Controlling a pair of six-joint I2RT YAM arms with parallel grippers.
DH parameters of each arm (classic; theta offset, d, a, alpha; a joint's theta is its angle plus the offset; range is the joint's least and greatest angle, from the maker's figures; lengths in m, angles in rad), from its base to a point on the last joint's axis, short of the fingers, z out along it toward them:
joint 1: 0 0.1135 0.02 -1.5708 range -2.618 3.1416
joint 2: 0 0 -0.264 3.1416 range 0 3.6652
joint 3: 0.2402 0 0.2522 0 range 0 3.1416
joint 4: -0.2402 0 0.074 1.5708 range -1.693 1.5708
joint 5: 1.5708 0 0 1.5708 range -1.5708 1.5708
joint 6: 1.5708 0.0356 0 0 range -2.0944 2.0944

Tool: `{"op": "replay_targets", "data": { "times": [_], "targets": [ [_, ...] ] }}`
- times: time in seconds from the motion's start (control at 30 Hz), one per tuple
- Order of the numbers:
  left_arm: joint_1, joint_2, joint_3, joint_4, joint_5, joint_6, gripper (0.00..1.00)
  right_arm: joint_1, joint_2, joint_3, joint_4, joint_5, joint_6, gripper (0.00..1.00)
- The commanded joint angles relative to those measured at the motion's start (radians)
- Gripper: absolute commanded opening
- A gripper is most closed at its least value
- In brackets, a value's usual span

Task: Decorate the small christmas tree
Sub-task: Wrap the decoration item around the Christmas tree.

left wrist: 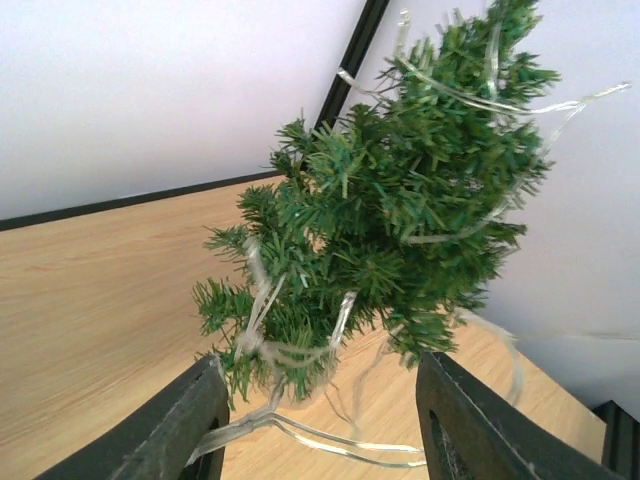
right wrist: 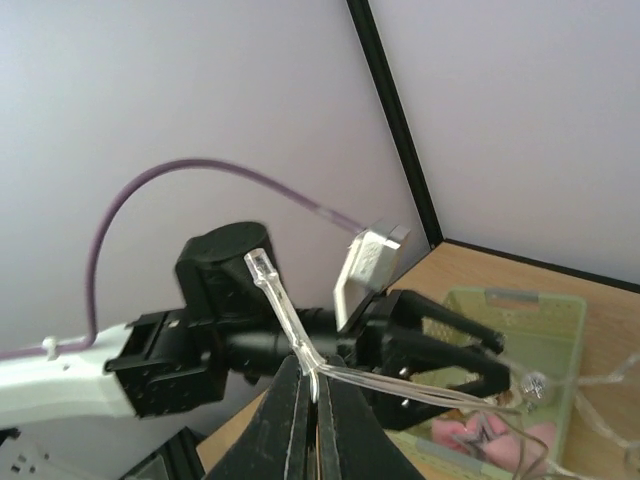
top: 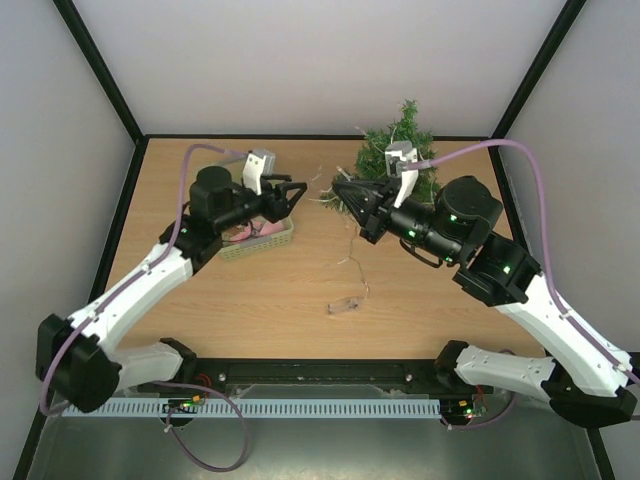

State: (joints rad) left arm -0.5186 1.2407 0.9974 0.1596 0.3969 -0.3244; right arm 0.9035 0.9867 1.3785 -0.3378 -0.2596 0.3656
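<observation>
The small christmas tree [top: 398, 152] stands at the back right of the table, with clear light-string strands [left wrist: 262, 300] wound through its dark green branches [left wrist: 400, 200]. My right gripper [top: 340, 191] is left of the tree and shut on the clear light string [right wrist: 300, 345], whose bulb end [right wrist: 258, 265] sticks up above the fingers [right wrist: 285, 420]. My left gripper [top: 297, 197] is open and faces it over the pale green basket [top: 262, 238]. In the left wrist view a strand lies against my left finger [left wrist: 185, 425], not clamped.
The basket holds pink items [right wrist: 480, 437]. A small clear box [top: 345, 305] on the light string's wire lies mid-table. The enclosure's walls and black frame close in behind the tree. The two grippers are close together.
</observation>
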Motion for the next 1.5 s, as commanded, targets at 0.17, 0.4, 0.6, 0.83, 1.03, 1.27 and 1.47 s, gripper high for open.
{"op": "replay_targets", "data": {
  "times": [0.17, 0.4, 0.6, 0.83, 1.03, 1.27, 1.47],
  "targets": [
    [0.0, -0.243, -0.108, -0.069, -0.028, 0.05, 0.63, 0.005, 0.114, 0.098, 0.148, 0.012, 0.01, 0.02],
    [0.0, -0.311, -0.153, -0.069, -0.029, 0.097, 0.65, 0.006, 0.209, 0.287, 0.137, 0.035, -0.032, 0.02],
    [0.001, -0.329, -0.166, -0.049, 0.085, 0.081, 0.72, 0.005, 0.242, 0.354, 0.156, 0.006, -0.029, 0.02],
    [0.0, -0.416, -0.275, 0.117, 0.199, 0.057, 0.72, 0.005, 0.286, 0.442, 0.186, -0.022, -0.022, 0.02],
    [-0.014, -0.431, -0.361, 0.308, 0.359, 0.054, 0.74, 0.005, 0.326, 0.496, 0.229, -0.045, -0.01, 0.02],
    [-0.034, -0.379, -0.232, 0.192, 0.29, 0.198, 0.73, 0.005, 0.361, 0.502, 0.217, -0.088, 0.016, 0.02],
    [-0.035, -0.379, -0.094, 0.104, 0.159, 0.259, 0.72, 0.005, 0.358, 0.431, 0.227, -0.107, 0.045, 0.02]
  ]
}}
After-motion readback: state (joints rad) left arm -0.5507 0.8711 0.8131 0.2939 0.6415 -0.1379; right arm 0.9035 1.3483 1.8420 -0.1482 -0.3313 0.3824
